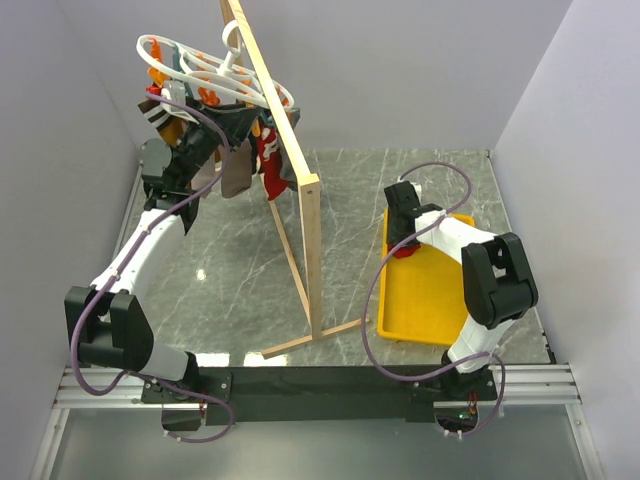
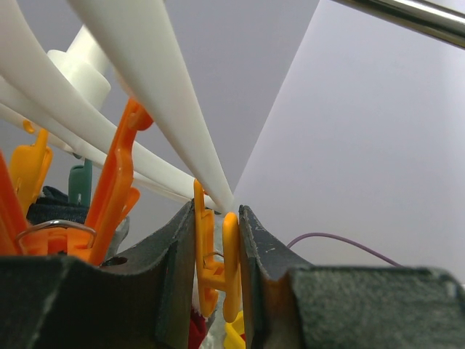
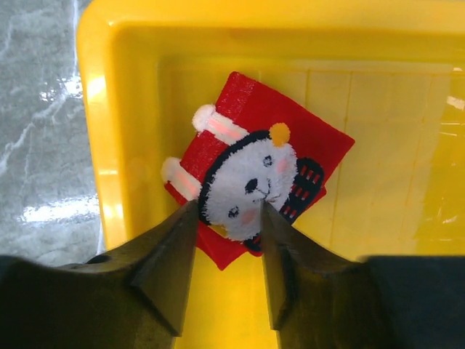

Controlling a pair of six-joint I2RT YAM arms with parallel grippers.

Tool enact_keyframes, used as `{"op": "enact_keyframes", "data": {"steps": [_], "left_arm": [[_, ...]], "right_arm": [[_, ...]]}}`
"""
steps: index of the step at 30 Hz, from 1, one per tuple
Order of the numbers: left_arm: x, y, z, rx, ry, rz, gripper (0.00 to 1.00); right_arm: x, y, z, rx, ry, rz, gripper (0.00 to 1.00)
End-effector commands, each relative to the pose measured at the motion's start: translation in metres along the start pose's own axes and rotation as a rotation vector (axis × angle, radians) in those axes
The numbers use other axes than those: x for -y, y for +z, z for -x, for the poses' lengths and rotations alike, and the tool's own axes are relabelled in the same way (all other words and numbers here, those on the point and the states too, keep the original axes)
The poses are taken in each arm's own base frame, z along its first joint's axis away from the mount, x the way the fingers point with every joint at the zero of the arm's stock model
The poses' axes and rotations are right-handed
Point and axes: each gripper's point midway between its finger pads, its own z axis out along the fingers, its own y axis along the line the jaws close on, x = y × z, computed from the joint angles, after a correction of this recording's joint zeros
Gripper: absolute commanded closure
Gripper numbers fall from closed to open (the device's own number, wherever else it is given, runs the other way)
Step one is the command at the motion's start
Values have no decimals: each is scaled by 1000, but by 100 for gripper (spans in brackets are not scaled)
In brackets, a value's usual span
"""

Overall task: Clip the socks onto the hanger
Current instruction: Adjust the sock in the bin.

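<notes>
Left pincer: we saw it clenched on the hanger's orange clip.
Right pincer: released above red sock, well apart from hanger.

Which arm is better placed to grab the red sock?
Right. The right gripper hangs open over the red sock in the yellow tray; the left gripper is up at the hanger, closed on an orange clip.

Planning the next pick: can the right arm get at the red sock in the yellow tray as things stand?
Probably yes. The right gripper hangs open just above the red sock, which lies flat and uncovered in the yellow tray; nothing stands between them.
</notes>
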Motion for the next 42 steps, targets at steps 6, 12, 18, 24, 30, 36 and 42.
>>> {"op": "enact_keyframes", "data": {"steps": [6,12,18,24,30,36,42], "left_arm": [[20,1,37,76,87,-54,84],[19,0,39,81,89,-53,84],[21,-1,40,84,84,-57,84],[25,-3,41,90,76,-68,84],[27,-6,41,88,79,-66,84],[27,-7,39,81,72,-65,84],[27,-8,37,76,74,-60,84]], "right_arm": [[-5,12,-3,-26,-35,-7,41],[2,10,-3,-14,-24,-30,78],[4,-24,9,54,57,46,100],[-12,-82,18,180,113,281,100],[-31,-131,14,320,37,524,100],[-10,-110,-18,165,43,380,100],[-34,-106,-68,-29,7,523,100]]}}
